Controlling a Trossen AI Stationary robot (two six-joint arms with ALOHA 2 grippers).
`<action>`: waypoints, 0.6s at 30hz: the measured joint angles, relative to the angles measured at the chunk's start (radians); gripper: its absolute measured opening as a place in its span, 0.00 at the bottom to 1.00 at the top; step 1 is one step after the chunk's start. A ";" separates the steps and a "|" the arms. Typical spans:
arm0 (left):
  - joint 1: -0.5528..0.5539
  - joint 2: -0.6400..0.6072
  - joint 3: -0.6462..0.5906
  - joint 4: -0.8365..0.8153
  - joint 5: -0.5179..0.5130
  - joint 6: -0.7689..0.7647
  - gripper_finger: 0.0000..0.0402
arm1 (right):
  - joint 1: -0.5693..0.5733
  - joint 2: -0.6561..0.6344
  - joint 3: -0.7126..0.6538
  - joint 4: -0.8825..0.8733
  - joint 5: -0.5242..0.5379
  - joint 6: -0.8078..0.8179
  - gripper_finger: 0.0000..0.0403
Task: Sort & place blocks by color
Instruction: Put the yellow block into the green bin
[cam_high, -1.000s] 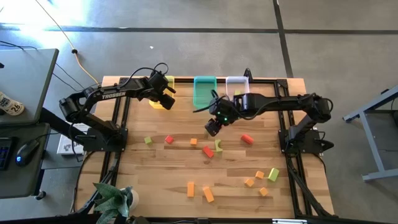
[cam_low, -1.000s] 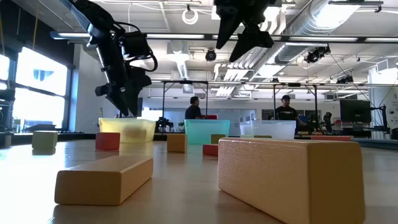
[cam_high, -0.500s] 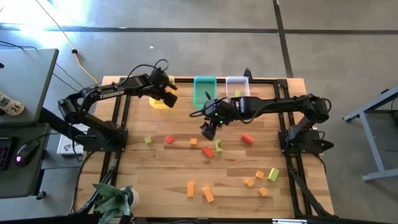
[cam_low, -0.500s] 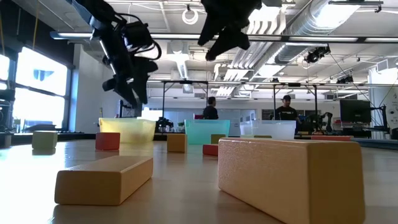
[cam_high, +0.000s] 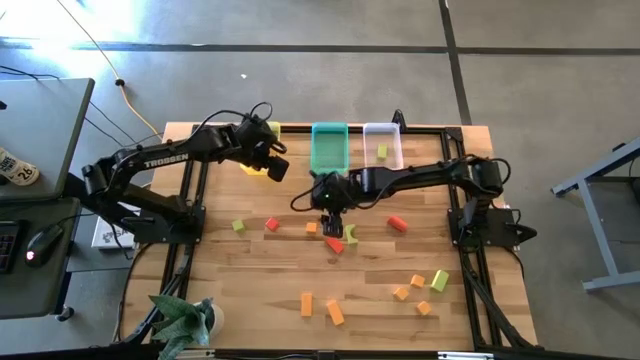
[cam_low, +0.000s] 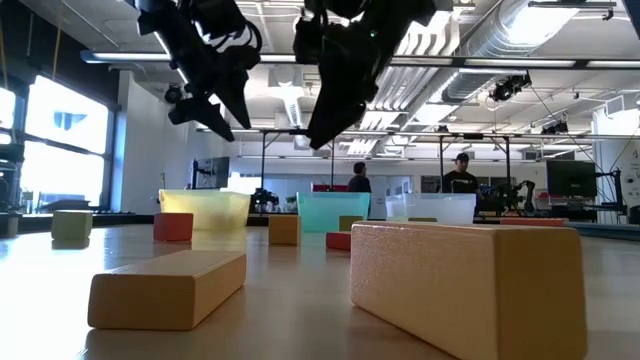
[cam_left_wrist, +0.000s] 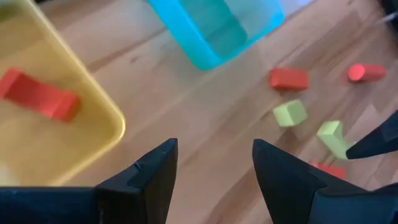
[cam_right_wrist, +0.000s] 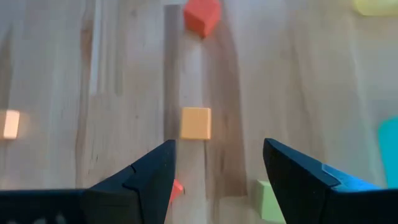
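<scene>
Two orange bars (cam_low: 167, 288) (cam_low: 467, 285) lie in the foreground on the counter (cam_low: 290, 320). Farther back stand a yellow bin (cam_low: 206, 208), a teal bin (cam_low: 333, 210) and a clear bin (cam_low: 432, 207). Both tools (left (cam_low: 207, 108), right (cam_low: 322, 125)) hang at upper centre-left, empty.

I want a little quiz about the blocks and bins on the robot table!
1. True or false: the red block lies inside the yellow bin.
2. Which bin holds a light green block? A) teal bin B) clear bin C) yellow bin
3. Fill in: the right tool hangs open above a small ____ cube on the wood.

Key
1. True.
2. B, the clear bin; the teal bin shows nothing inside.
3. Orange. The left tool, open too, is by the yellow bin's edge.
</scene>
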 joint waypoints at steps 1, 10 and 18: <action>-0.007 -0.007 0.000 -0.018 -0.014 -0.008 0.49 | 0.000 0.010 0.000 0.013 -0.006 -0.016 0.57; -0.034 -0.020 0.000 -0.078 -0.102 -0.034 0.49 | 0.000 0.098 0.000 0.091 -0.054 -0.060 0.57; -0.033 -0.020 0.000 -0.077 -0.117 -0.034 0.49 | 0.015 0.172 0.000 0.136 -0.067 -0.050 0.57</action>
